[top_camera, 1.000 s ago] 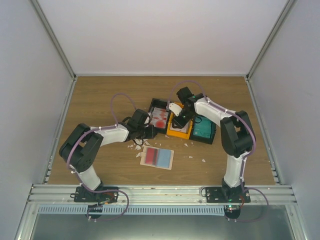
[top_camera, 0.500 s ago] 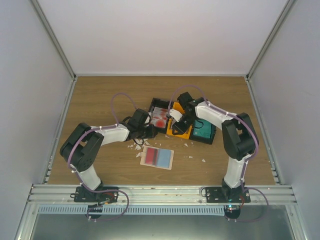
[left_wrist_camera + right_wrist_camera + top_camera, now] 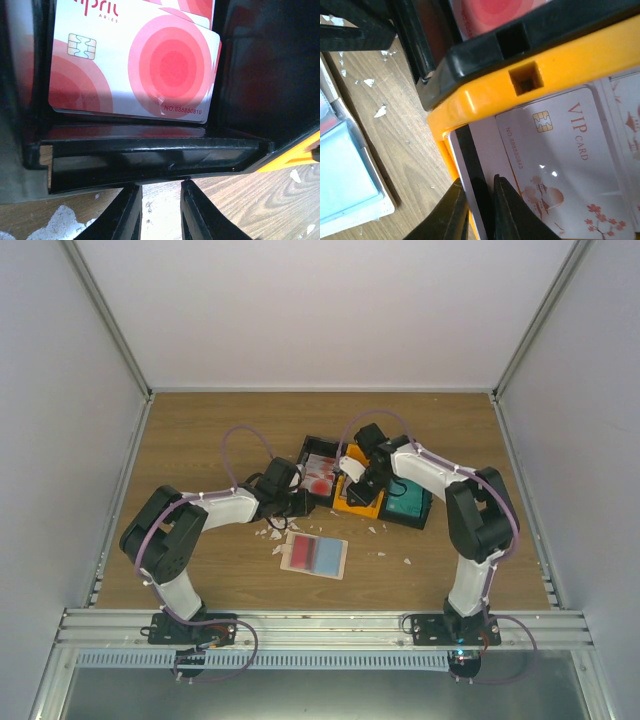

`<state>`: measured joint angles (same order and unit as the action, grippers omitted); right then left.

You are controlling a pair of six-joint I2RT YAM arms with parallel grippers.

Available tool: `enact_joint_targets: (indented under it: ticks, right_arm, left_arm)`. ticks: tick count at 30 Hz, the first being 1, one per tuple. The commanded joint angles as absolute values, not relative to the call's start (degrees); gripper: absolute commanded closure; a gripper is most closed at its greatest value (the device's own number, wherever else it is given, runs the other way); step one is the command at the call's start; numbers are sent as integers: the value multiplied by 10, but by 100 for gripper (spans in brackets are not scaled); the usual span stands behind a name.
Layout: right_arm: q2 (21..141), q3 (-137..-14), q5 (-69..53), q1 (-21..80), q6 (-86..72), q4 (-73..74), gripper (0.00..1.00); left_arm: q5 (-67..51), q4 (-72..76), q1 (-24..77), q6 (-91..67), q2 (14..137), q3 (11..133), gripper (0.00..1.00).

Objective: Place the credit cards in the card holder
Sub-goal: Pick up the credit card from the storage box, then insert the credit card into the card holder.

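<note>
Right fingers (image 3: pixel 456 212) narrower now, astride card (image 3: pixel 482 145)

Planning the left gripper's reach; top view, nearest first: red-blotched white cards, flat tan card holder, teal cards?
From left gripper:
1. Red-blotched white cards, just ahead.
2. Flat tan card holder, lower in view.
3. Teal cards, far right.

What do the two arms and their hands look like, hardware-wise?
Both arms match: the left arm and right arm have white links between chunky black joints, with a thin purple cable looped along each. The left hand and right hand each have two slim black fingers. No markings visible.
</note>
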<state>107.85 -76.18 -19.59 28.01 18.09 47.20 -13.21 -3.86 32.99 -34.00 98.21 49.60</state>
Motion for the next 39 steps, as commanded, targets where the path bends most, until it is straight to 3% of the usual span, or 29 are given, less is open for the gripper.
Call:
enact_joint_targets:
  ticks: [1,7,15,23,30,33,39]
  right_arm:
    - [1036,-763,-211,287,174,483,87]
    - [1009,-758,-182,291,159,473,99]
    - [932,-757,-131,292,99,413,100]
    - [837,-667,-179,292,-59,304,100]
    - [760,-541,-351,297,-294,132,100]
    - [762,-486,-356,305,-379,84,99]
    - [774,-453,-331,365,-471,50,99]
  left_arm:
    - [-126,-13,328,-340,983,510,75]
    - [-127,-11,328,-341,982,508,75]
    - [-127,-3,328,-344,941,494,70]
    - [-120,-11,328,-353,861,467,59]
    - [-138,-6,329,-361,747,416,39]
    - [-157,-13,328,-362,719,402,32]
    - [-229,-11,329,-371,682,365,28]
